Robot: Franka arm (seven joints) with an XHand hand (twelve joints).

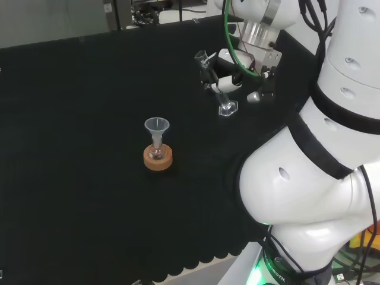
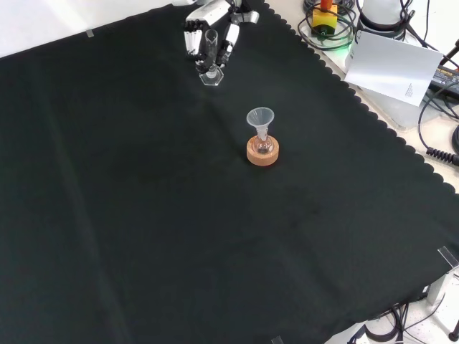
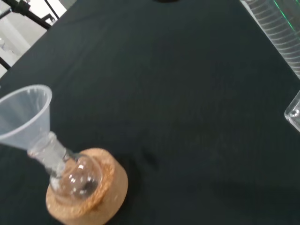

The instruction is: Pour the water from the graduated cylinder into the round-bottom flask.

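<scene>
A clear graduated cylinder (image 1: 217,90) is held tilted near the cloth's far right in the head view, its hexagonal foot (image 1: 227,109) well above the cloth. The hand (image 1: 228,85) has its fingers and thumb curled round the cylinder's tube. From the front the hand (image 2: 209,30) comes in from the top and wraps the cylinder (image 2: 211,57). A small round-bottom flask (image 1: 157,152) with a clear funnel (image 1: 157,125) in its neck sits on a cork ring (image 1: 158,161) mid-cloth, apart from the hand. The wrist view holds the flask (image 3: 75,176), funnel (image 3: 23,117) and the cylinder's wall (image 3: 281,33).
The arm's white links (image 1: 309,178) take up the right of the head view. Beyond the cloth's scalloped edge (image 2: 358,107) in the front view lie a white sheet (image 2: 391,68), cables and a yellow and red object (image 2: 326,14).
</scene>
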